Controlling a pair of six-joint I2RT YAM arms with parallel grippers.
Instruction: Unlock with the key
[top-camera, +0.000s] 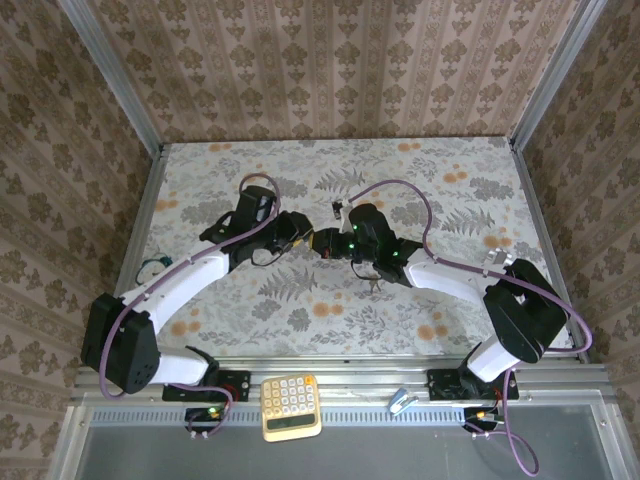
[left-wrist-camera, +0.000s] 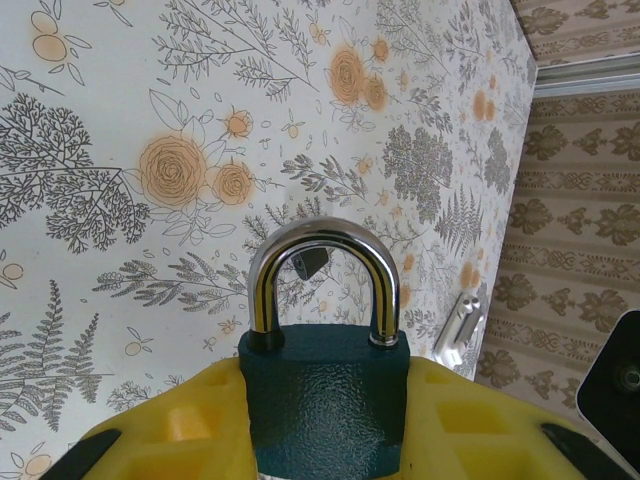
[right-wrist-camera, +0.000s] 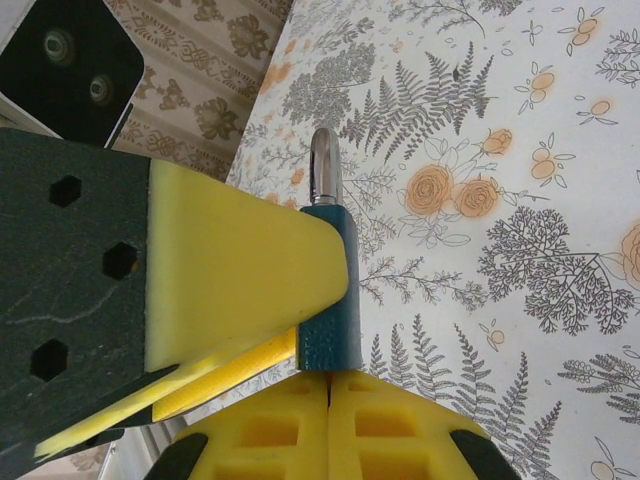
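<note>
Noted left pincer clamped on blue padlock, shackle up, right pincer closed just off its base; calculator on near rail, well apart, button legends unreadable.

calculator: key markings and display too small to read
padlock: blue body, no legible brand or number
tablecloth: flower and fern print, no lettering
wallpaper: ornament stripes, no lettering
</note>
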